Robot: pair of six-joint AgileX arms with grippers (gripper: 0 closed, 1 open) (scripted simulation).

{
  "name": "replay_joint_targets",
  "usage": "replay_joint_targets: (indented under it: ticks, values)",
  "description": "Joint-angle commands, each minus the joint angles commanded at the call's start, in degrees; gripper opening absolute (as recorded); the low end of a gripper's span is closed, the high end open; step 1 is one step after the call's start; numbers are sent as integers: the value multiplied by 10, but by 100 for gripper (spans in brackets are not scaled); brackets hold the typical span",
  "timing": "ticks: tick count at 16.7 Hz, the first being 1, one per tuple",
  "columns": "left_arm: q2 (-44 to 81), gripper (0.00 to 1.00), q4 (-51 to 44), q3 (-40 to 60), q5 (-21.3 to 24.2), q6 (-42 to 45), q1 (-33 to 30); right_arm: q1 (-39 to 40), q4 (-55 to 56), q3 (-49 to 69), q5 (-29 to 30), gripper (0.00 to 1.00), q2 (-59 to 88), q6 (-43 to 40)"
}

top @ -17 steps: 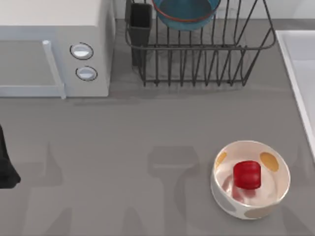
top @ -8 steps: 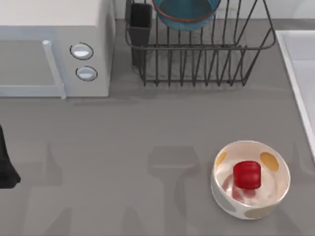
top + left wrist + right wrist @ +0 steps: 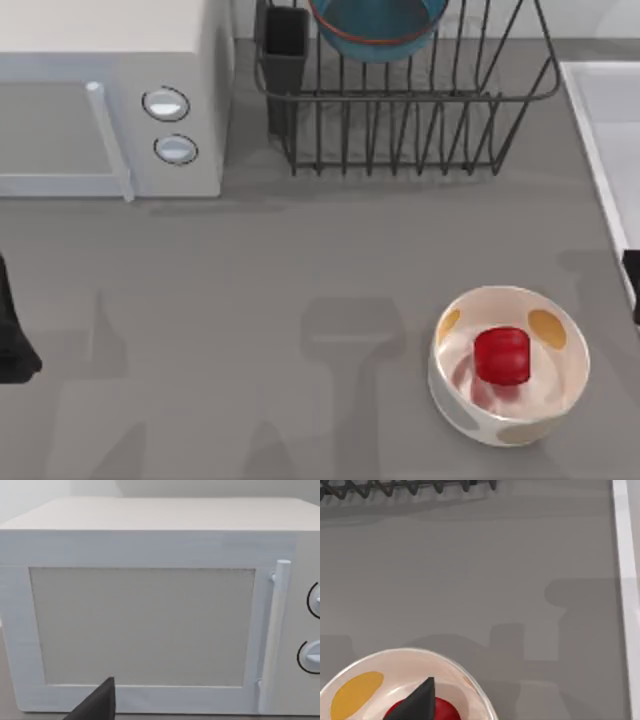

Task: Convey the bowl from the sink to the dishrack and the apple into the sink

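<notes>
No readable text, labels, brands or numbers; microwave (image 3: 110,95) knobs (image 3: 166,103) unmarked.

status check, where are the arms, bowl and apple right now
Left arm parked at table's left edge; right arm at right edge by the sink. Bowl in dishrack. Apple sits in spotted bowl, not yet gripped. Nothing blocking.

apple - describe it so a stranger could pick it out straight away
Start at the pale white-grey rectangular sink on the table's right edge, then come forward to the cream-white bowl with yellow-orange spots. The small glossy red, rounded blocky apple lies inside it, the only red thing there.
</notes>
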Motion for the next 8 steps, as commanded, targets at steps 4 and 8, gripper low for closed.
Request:
replay_joint_targets:
  ticks: [4,8]
  values:
    - [0,100,0,0,0,0,0,64,-137,153,-3,100,239,67]
    - [0,100,0,0,0,0,0,117,-249,284,-3,100,419,122]
